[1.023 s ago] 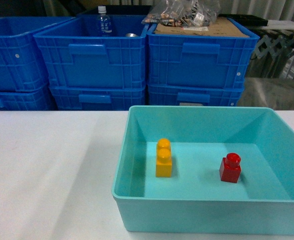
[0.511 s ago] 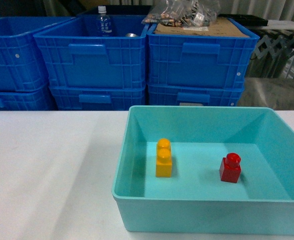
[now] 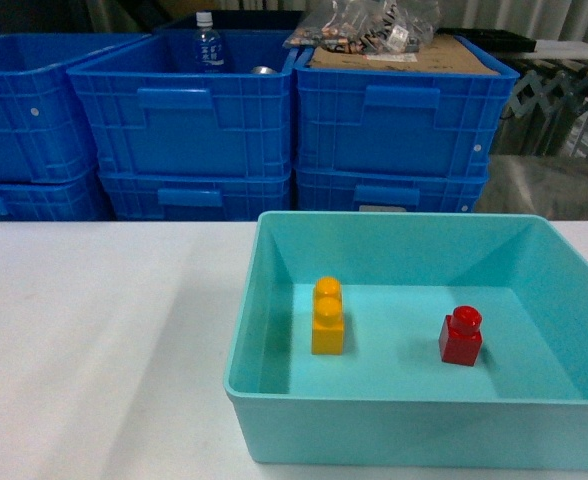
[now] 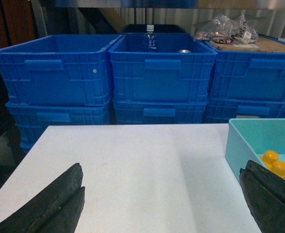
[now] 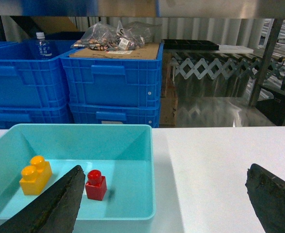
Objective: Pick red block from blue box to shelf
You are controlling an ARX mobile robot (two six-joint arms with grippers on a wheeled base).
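Nothing has moved since the earlier frames: both bricks and the box sit exactly where they did.

One red block (image 3: 460, 337) stands upright on the floor of the blue box (image 3: 404, 412), right of centre, its single stud up. One orange brick (image 3: 327, 316) with two studs stands to its left in the same box, well apart from it. Neither touches a wall. The box rests on a white table (image 3: 94, 340).

Behind the table are blue crates (image 3: 196, 105) in stacks; the head view shows three stacks, each at least two high. One bottle (image 3: 206, 42) stands in the middle top crate, and one clear bag (image 3: 364, 25) of small items lies on cardboard (image 3: 404, 55) covering the right top crate.

The left gripper (image 4: 162, 204) hangs over the bare table left of the box, its two dark fingers (image 4: 50, 204) spread wide with nothing between them. The right gripper (image 5: 166, 204) is likewise spread wide and empty, in front of the box and pointing level toward its right rim, the red block just beside its left finger (image 5: 53, 206) in the wrist view. A steel shelf bar (image 5: 205, 7) crosses the top of that view.
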